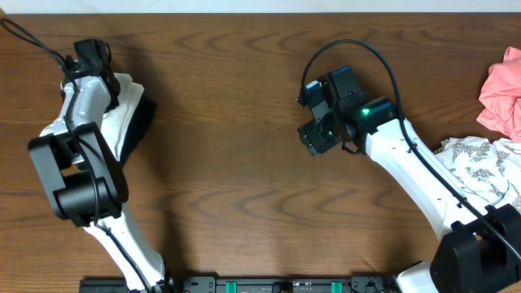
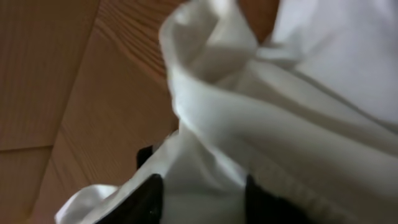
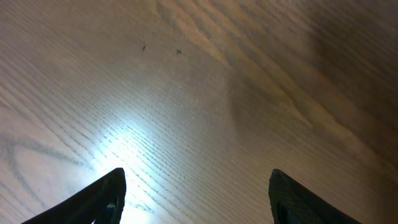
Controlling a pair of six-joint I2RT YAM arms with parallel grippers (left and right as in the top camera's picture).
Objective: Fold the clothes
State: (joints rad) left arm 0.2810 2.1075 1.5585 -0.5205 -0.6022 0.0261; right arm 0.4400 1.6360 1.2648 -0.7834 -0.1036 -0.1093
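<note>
The white shirt (image 2: 298, 118), bunched at the overhead's upper left, lies between the left gripper's (image 2: 202, 194) parted jaws, while the right gripper (image 3: 199, 205) hangs open well apart.

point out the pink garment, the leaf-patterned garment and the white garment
pink garment (image 1: 501, 91), overhead view, middle of its crumpled heap
leaf-patterned garment (image 1: 487, 159), overhead view, patterned area near its middle
white garment (image 2: 280, 137), left wrist view, thick fold across the middle

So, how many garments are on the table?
4: a white garment and a black one under the left arm, a pink garment at the right edge, a leaf-patterned garment by the right arm. Others may be hidden.
</note>
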